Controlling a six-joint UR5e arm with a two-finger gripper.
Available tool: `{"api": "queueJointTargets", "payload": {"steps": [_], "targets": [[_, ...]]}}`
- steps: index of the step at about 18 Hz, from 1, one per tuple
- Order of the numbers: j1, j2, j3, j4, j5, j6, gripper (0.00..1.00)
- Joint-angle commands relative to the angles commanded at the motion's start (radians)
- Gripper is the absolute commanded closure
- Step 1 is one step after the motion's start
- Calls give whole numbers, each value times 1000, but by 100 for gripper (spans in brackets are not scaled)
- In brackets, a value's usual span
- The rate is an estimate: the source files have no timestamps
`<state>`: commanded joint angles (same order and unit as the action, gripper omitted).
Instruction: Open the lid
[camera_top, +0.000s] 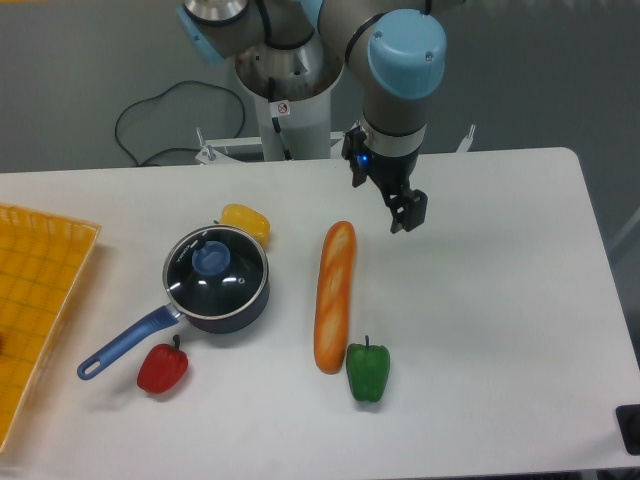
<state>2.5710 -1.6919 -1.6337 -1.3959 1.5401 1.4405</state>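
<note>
The lid (228, 283), a glass disc with a metal rim and a blue knob (210, 260), sits flat on the dark saucepan (222, 316), whose blue handle (128, 343) points toward the front left. My gripper (408, 213) hangs above the table well to the right of the pan, beyond the baguette, with nothing in it. Its dark fingers (411, 208) show spread apart, with an open gap between them.
A baguette (334, 295) lies lengthwise between pan and gripper. A green pepper (368, 369) stands at its near end, a red pepper (162, 367) beside the pan handle, and a yellow pepper (246, 220) behind the pan. An orange basket (40, 300) is at the left edge.
</note>
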Motion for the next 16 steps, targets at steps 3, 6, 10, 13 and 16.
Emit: {"api": "queueJointTargets", "payload": {"steps": [3, 6, 10, 13, 16], "targets": [[-14, -5, 2, -2, -6, 0, 0], [-31, -12, 3, -2, -5, -2, 0], [-44, -12, 6, -2, -5, -2, 0], [-72, -12, 3, -2, 3, -20, 0], [-110, -15, 2, -2, 2, -96, 0]]}}
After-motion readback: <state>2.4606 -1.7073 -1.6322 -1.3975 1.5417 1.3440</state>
